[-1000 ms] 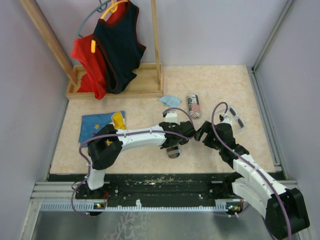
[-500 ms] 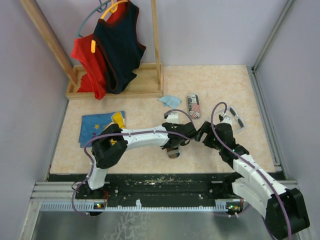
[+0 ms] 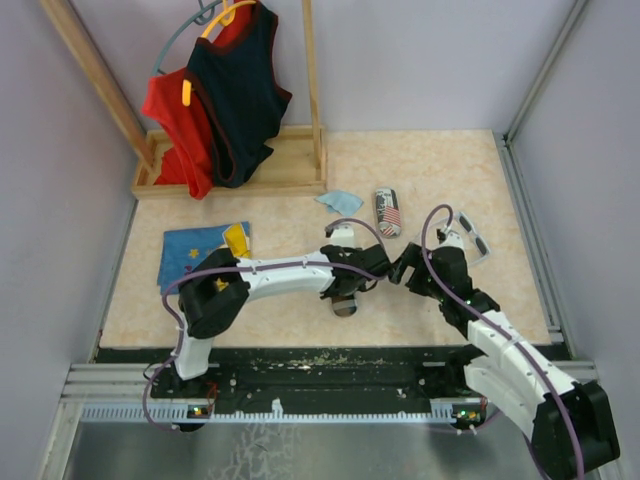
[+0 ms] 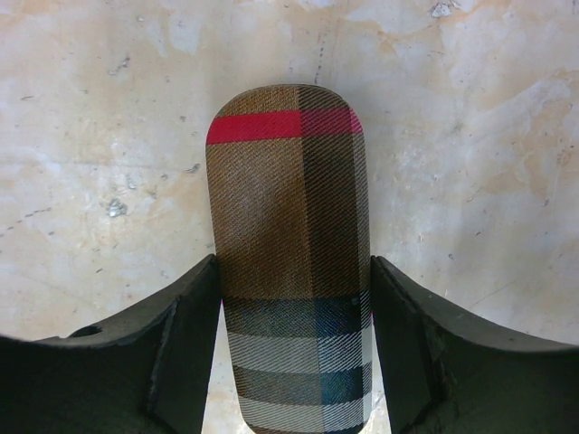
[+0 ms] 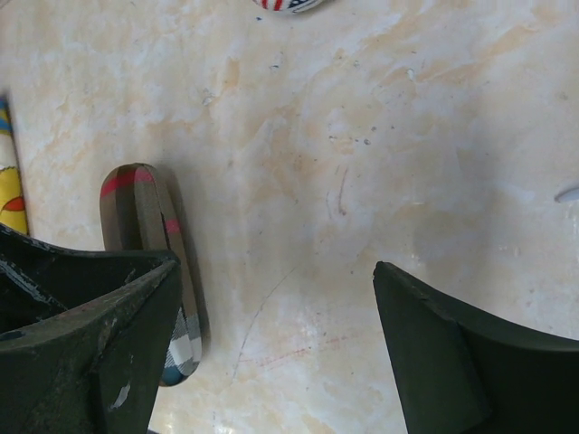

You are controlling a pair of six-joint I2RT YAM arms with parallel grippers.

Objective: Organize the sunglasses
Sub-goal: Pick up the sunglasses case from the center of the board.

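Early stage. Left pincer [image 4: 294, 271] clasps the closed plaid case [image 4: 285, 199] by both sides; right pincer [image 5: 276, 271] gapes empty just beside it. White sunglasses [image 3: 470, 240] lie loose beyond the right pincer, not yet cased; brown pair unseen.

The plaid case [image 4: 288, 226] lay on the table [image 3: 440, 165] between the left gripper's [image 4: 294, 260] fingers, the right gripper [image 5: 276, 265] just right of it. Behind lay the flag-print case [image 3: 387, 211], a cloth [image 3: 340, 202] to its left, sunglasses [image 3: 472, 241] farther right.
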